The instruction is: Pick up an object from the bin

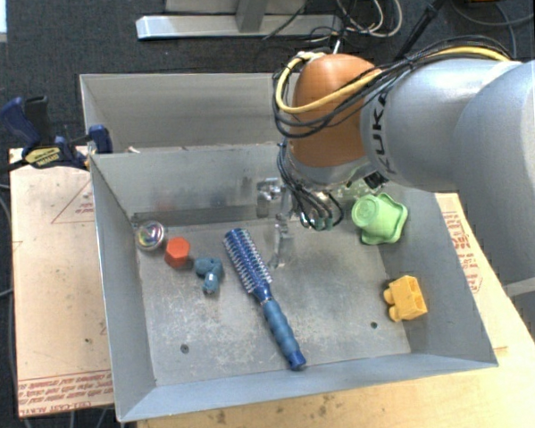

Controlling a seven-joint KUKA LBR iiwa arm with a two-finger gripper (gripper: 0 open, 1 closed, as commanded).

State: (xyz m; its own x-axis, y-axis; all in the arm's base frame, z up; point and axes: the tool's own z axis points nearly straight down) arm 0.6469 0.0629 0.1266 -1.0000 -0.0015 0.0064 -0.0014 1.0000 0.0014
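Note:
My gripper [279, 230] hangs in the middle of the bin toward the back wall, with nothing seen in it. Just below and left of it lies a blue hairbrush [262, 289], set diagonally with its bristled head up near the gripper and its handle running toward the front wall. A green, lobed cup-like piece [379, 219] sits to the gripper's right, partly under the arm.
A yellow toy block [404, 298] lies at the right. On the left are a small blue piece [209, 275], a red-orange cylinder [177, 250] and a shiny round knob [150, 234]. The arm's orange cover and cables overhang the bin's back right.

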